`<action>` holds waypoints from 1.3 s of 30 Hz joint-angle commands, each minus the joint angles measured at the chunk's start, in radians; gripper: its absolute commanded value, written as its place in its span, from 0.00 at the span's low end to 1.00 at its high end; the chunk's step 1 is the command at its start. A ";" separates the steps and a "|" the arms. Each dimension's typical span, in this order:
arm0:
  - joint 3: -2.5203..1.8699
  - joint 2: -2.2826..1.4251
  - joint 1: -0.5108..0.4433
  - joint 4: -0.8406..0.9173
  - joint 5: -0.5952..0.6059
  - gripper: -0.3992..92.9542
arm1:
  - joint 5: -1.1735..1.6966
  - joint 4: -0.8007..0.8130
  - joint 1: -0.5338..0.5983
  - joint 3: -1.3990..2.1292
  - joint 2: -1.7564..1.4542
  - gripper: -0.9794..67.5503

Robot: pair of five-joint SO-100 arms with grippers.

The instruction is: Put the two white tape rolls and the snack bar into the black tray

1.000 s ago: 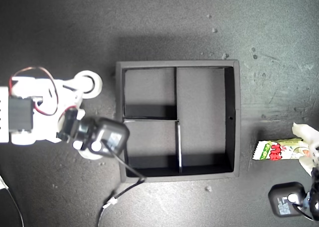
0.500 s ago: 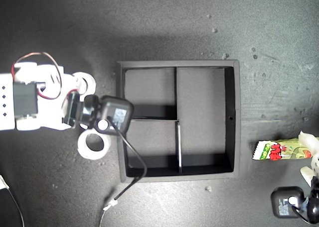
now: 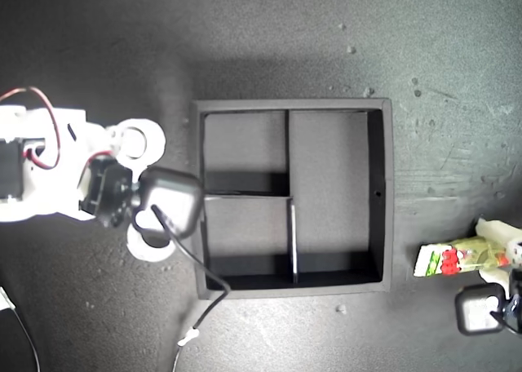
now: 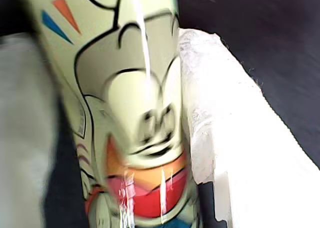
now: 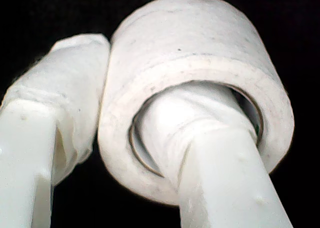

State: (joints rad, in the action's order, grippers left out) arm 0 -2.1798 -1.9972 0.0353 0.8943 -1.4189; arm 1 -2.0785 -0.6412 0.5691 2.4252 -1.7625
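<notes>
white rolls, black tray, yellow-green bar

two white ring-shaped tape rolls (image 3: 139, 139) (image 3: 148, 243); square matte black divided tray (image 3: 388, 194); yellow-green wrapped snack bar (image 3: 451, 258) with red lettering, black-outlined cartoon print.

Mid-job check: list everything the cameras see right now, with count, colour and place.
black tray: 1, black, centre of the exterior view, all three compartments empty
tape rolls: 2, white, outside the tray at the exterior view's left; one is gripped
snack bar: 1, yellow-green with red lettering, outside the tray at the exterior view's right
table: 1, dark grey, under everything
my first gripper: shut on the snack bar
my second gripper: shut on a tape roll, one finger through its hole
</notes>
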 commanded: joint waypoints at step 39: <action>0.747 0.198 -0.057 0.442 0.158 0.01 | 0.963 -0.262 -0.575 -0.792 -0.072 0.01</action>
State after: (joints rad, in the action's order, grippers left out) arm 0 -1.4941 -1.8009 -0.0077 1.3346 -1.2701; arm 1 -1.3775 -0.9633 -0.0215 1.6843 -1.8316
